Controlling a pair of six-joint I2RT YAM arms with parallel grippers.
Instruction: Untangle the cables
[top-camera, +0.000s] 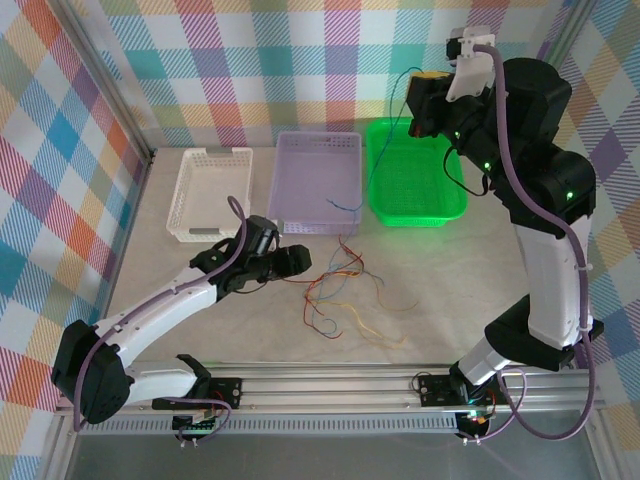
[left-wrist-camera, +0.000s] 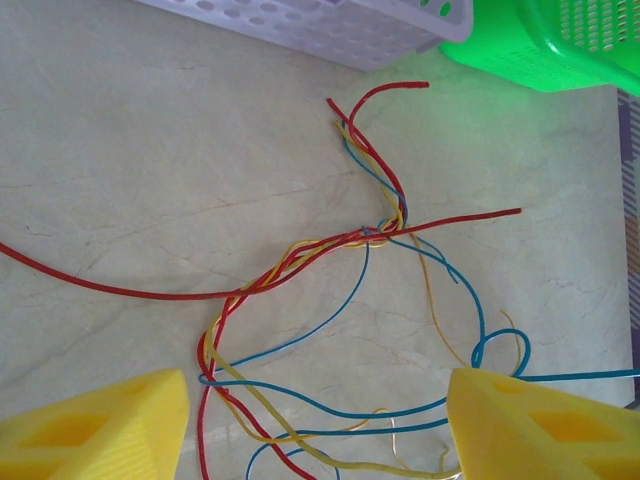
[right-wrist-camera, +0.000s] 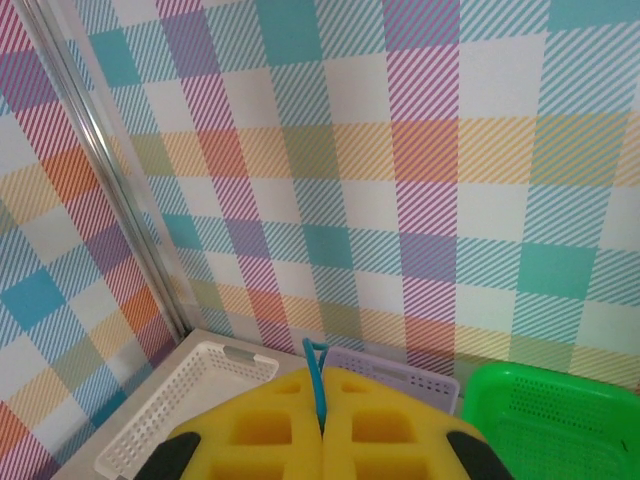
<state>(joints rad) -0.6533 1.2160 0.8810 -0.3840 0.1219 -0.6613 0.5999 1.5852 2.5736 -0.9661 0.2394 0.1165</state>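
A tangle of thin red, yellow-orange and blue cables (top-camera: 338, 288) lies on the table's middle. In the left wrist view the cables (left-wrist-camera: 300, 260) twist together at a knot, and loose loops run between my yellow fingers (left-wrist-camera: 95, 425). My left gripper (top-camera: 303, 262) hovers low at the tangle's left edge, open (left-wrist-camera: 320, 430), gripping nothing. My right gripper (top-camera: 425, 100) is raised high at the back, above the green basket. It is shut (right-wrist-camera: 322, 425) on a blue cable (right-wrist-camera: 316, 375). That blue cable (top-camera: 368, 172) hangs down, its free end in the air before the purple basket.
Three baskets stand in a row at the back: white (top-camera: 210, 192), purple (top-camera: 318, 150) and green (top-camera: 412, 200). Checked walls close in the left, back and right sides. An aluminium rail (top-camera: 330, 385) runs along the near edge.
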